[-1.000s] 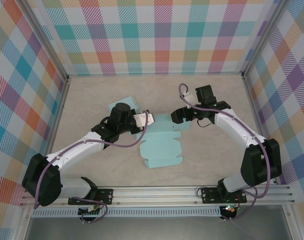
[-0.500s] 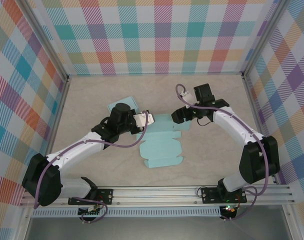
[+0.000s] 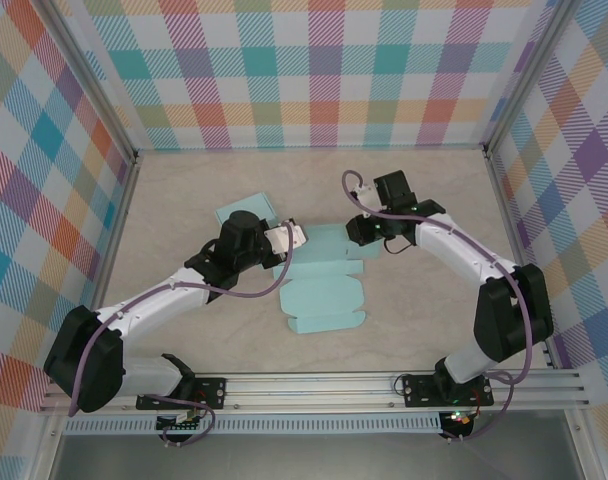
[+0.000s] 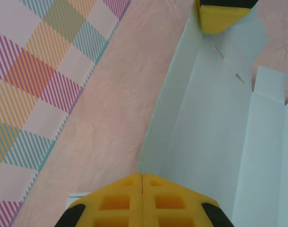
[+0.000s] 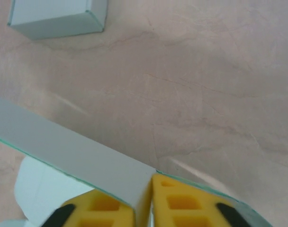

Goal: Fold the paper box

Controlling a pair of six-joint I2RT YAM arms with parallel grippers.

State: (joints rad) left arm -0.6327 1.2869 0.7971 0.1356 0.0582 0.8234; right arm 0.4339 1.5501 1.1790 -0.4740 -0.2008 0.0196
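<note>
The light blue paper box blank (image 3: 324, 292) lies mostly flat at the table's middle, its back panels lifted. My left gripper (image 3: 295, 241) is shut on the blank's back left edge; in the left wrist view its yellow fingers (image 4: 142, 177) pinch the raised paper wall (image 4: 215, 118). My right gripper (image 3: 357, 231) is closing on the back right flap; in the right wrist view the fingers (image 5: 150, 183) close on a pale paper strip (image 5: 77, 152). A yellow fingertip (image 4: 220, 15) of the right gripper shows at the top of the left wrist view.
A folded light blue box (image 3: 245, 211) sits behind the left gripper, seen also as a small box (image 5: 58, 20) in the right wrist view. Plaid walls (image 3: 314, 70) close in the back and both sides. Bare tabletop (image 3: 434, 320) lies right of the blank.
The right arm's wrist has swung leftward and a little back while its gripper closes on the flap. The left arm and the blank have barely moved.
</note>
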